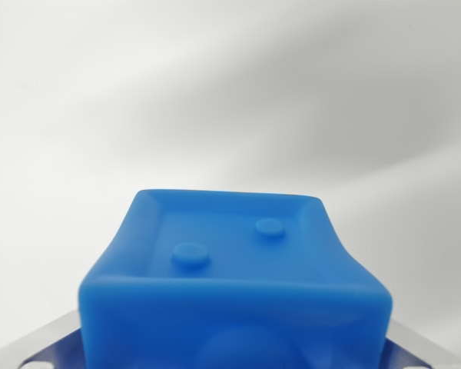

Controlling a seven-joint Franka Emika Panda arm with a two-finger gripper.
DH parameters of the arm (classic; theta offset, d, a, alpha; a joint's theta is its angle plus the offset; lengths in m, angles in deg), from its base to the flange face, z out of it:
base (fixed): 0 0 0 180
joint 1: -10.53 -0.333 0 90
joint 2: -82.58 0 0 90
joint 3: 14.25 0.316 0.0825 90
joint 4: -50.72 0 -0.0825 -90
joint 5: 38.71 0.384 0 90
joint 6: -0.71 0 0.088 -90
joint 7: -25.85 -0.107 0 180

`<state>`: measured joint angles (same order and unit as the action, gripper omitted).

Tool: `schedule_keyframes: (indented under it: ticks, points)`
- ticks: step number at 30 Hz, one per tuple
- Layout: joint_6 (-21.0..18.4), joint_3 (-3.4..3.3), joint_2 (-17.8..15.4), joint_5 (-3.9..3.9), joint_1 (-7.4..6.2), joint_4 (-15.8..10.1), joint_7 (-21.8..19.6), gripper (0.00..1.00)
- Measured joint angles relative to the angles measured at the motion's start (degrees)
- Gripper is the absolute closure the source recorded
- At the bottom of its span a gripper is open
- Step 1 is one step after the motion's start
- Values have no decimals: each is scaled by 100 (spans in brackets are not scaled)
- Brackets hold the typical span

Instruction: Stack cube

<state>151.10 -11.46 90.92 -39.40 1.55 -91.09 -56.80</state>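
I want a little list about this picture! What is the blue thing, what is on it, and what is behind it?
thing: blue cube, close to the camera
top face: sunken, with a raised rim and two round studs
below it: grey metal parts at both lower corners, likely the gripper
held or not: cannot tell
background: plain white surface, blurred
other cubes: none in view
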Motion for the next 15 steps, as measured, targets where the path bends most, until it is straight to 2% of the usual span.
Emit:
schedule_keyframes:
  ticks: [15]
  points:
    - [-248, -6, 244, -4, 159, 490, 822, 100]
